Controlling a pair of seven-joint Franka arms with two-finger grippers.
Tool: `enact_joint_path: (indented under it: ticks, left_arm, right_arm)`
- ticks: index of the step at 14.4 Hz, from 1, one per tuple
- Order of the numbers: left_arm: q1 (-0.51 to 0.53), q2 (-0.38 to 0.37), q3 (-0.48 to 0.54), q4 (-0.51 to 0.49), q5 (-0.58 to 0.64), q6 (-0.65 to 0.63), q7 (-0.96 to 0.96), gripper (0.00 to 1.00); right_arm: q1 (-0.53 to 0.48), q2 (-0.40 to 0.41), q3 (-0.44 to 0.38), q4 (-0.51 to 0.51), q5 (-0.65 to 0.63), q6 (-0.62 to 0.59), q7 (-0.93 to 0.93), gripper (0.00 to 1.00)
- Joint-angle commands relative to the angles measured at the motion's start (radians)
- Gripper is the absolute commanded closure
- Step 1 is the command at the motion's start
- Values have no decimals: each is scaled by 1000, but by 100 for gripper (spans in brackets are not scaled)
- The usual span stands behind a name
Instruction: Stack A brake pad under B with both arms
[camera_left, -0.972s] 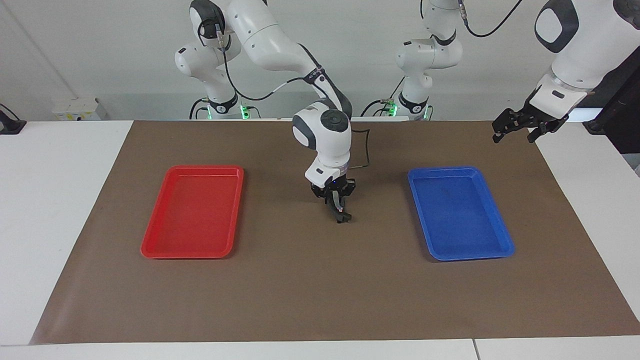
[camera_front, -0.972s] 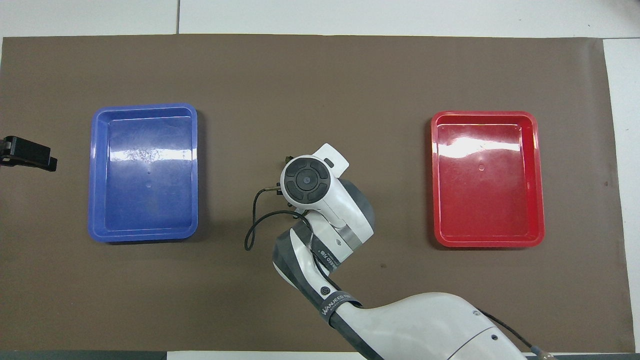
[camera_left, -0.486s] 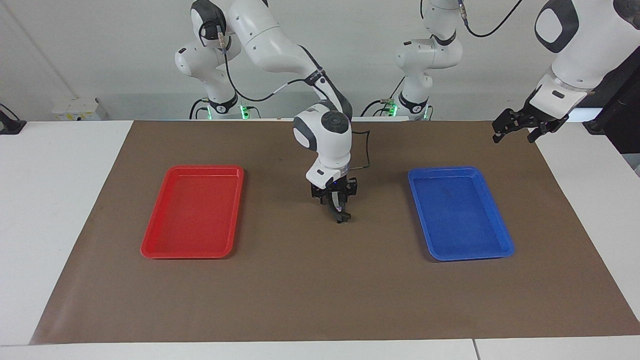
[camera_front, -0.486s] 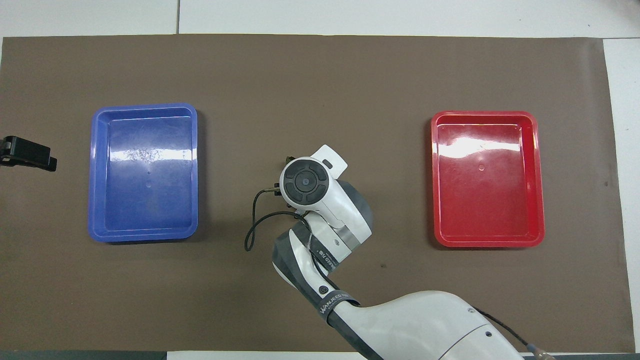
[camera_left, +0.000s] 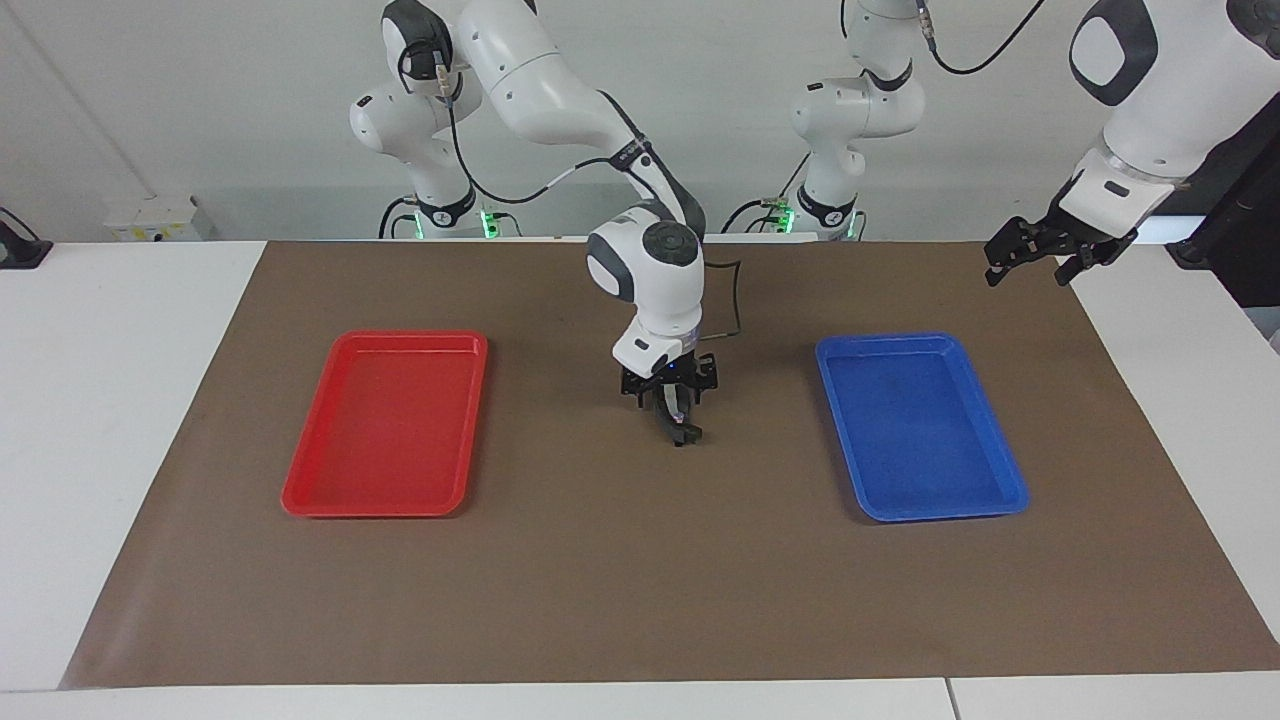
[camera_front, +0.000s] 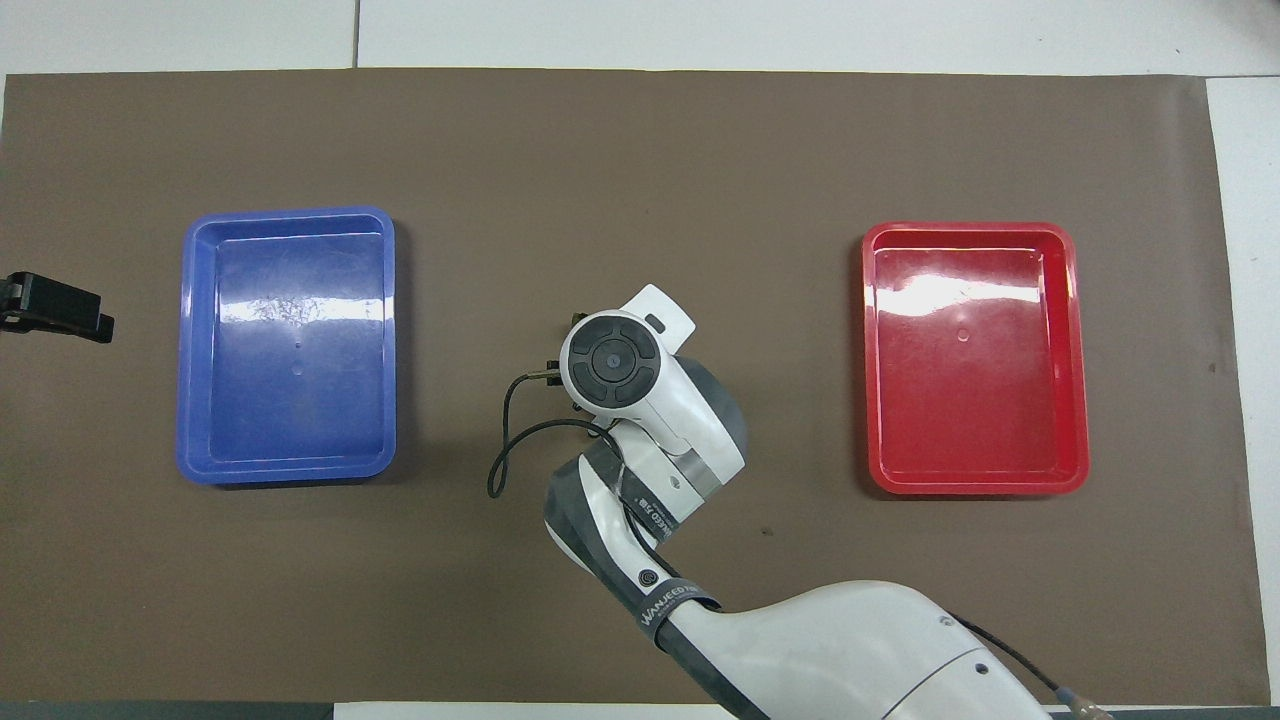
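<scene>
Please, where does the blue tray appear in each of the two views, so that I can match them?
Facing view: the blue tray lies at the picture's right part, on the brown mat.
Overhead view: the blue tray lies at the picture's left part.
Shared landmark: the right arm's tool is low over the mat's middle, between the blue tray and the red tray; from overhead its wrist hides it.

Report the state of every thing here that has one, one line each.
Left gripper: open, holding nothing, raised over the mat's edge at the left arm's end, waiting.
Right gripper: low over the brake pieces, pointing down.
Brake pieces: on the mat between the trays; stacking cannot be told.
Red tray: flat on the mat, open side up.
Blue tray: flat on the mat, open side up.
</scene>
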Motion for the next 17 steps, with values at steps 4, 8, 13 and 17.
enact_joint_path:
  ticks: [4, 8, 13, 17]
  left_arm:
    - [-3, -7, 6, -17, -5, 18, 5, 1]
    - [-3, -7, 6, -17, -5, 18, 5, 1]
    - [-3, -7, 6, -17, -5, 18, 5, 1]
    - [-3, -7, 6, -17, -5, 20, 5, 1]
  right_arm:
    - [-77, -5, -7, 0, -88, 108, -28, 0]
    - [-153, -72, -7, 3, -103, 65, -54, 0]
    - [-258, -267, -4, 2, -89, -145, -161, 0]
    - [-354, -396, -6, 9, -88, -321, -308, 0]
